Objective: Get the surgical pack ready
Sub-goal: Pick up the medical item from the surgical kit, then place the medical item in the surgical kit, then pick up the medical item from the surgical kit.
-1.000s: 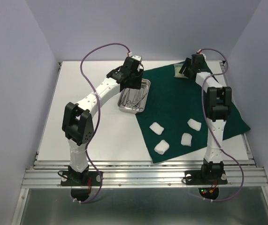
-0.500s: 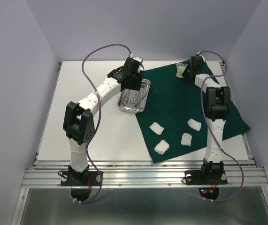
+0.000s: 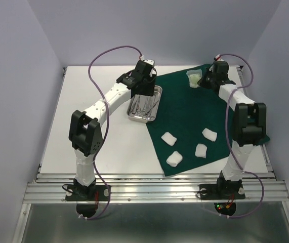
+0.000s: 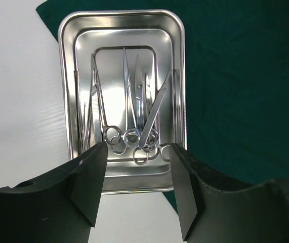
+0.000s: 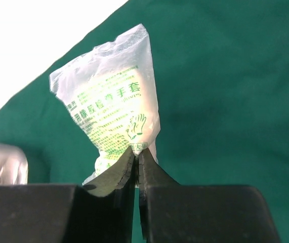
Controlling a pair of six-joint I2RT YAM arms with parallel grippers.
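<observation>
Left pincer (image 4: 138, 148) hangs with its jaws wide apart and nothing between them, straight over the near end of the steel tray (image 4: 177, 61), which sits at the left edge of the dark green drape (image 3: 195, 111), partly on the white table (image 3: 83, 86). Several scissor-like forceps (image 4: 129, 101) lie lengthwise in the tray, their ring handles toward the pincer. Further right, four white gauze pads (image 3: 169, 137) lie loose on the near part of the drape, well apart from the tray. At the far right corner of the drape, the right pincer (image 5: 136, 152) is shut tight on the lower edge of the pale packet (image 5: 111, 109), a soft plastic pouch with green print that stands up from the fingertips. The step in hand looks like gathering the loose items, with the packet just taken. The next move probably calls for lifting it clear of the cloth and carrying it toward the tray or the middle of the drape. Since only a thin edge of slippery film is pinched, a slow carry would suit, while the left arm stays clear or lowers onto the tray.
</observation>
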